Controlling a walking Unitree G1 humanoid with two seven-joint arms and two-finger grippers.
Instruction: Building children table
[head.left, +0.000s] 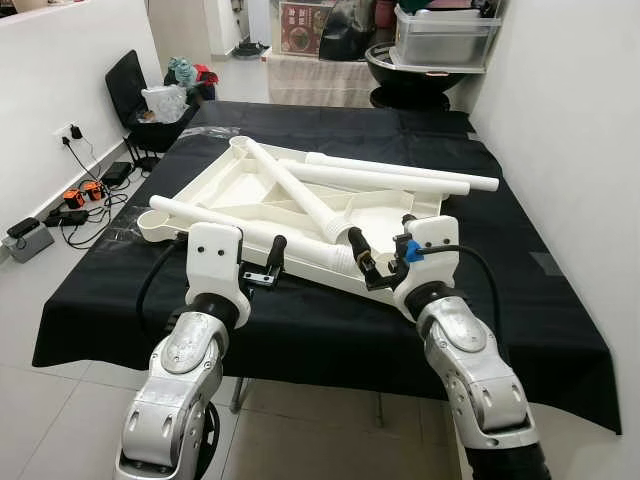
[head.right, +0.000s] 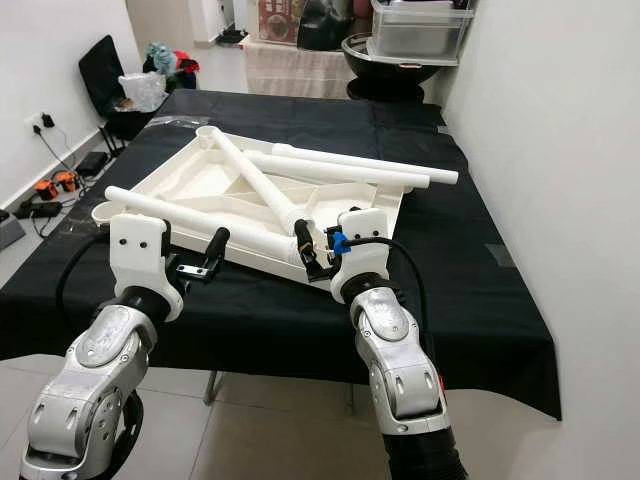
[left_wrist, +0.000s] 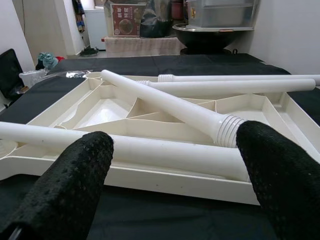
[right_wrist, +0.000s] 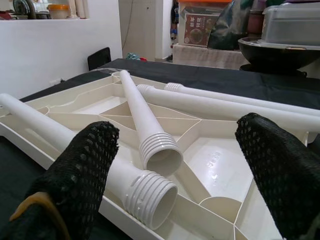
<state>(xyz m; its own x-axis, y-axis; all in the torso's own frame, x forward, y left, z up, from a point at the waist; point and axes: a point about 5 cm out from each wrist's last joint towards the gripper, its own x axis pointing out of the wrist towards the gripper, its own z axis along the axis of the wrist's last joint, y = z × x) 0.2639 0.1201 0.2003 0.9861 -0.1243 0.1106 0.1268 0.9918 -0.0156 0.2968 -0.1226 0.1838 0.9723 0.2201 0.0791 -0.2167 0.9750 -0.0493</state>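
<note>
Four white legs (head.left: 390, 180) on upturned tabletop (head.left: 225, 185), both grippers open nearby

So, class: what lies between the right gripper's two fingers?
In the right wrist view, the right gripper is open; between its fingers lie two threaded leg ends on the upturned tabletop.
</note>
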